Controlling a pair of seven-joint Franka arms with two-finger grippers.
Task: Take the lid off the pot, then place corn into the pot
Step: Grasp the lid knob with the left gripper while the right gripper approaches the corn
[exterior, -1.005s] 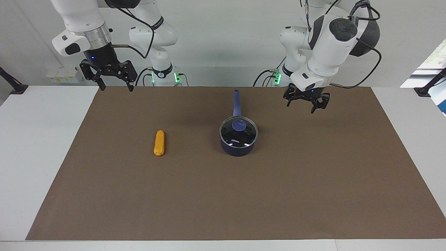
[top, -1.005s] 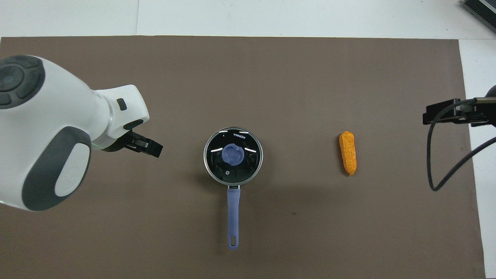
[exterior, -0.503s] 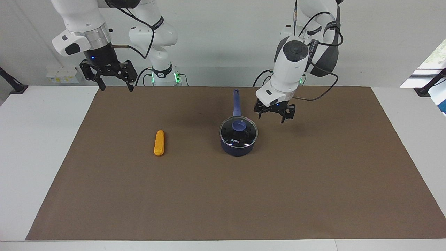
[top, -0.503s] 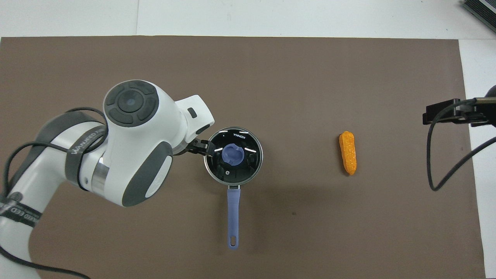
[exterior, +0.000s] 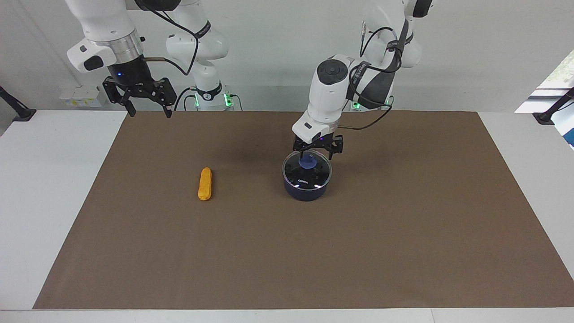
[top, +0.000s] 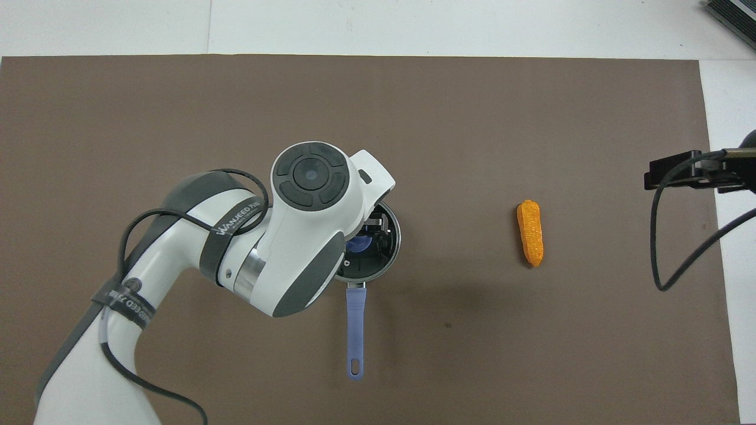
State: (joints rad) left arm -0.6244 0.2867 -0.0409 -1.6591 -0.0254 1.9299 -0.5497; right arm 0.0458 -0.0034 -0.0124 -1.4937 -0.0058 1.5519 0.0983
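The pot (exterior: 306, 190) stands mid-table on the brown mat with the glass lid (exterior: 307, 175) on it. Its blue handle (top: 355, 330) points toward the robots. My left gripper (exterior: 315, 156) is low over the lid, open, its fingers either side of the blue knob (exterior: 307, 161). In the overhead view the left wrist covers most of the lid (top: 384, 248). The corn (exterior: 205, 184) lies on the mat toward the right arm's end, also seen from overhead (top: 530, 232). My right gripper (exterior: 148, 107) waits open, raised over the mat's edge at its own end of the table.
The brown mat (exterior: 287, 251) covers most of the white table (exterior: 45, 202). Black clamp arms stand at both ends of the table, near the robots.
My left arm has swung in from its end of the table and come down over the pot, bringing its gripper around the lid's knob. The right arm, pot and corn have not moved.
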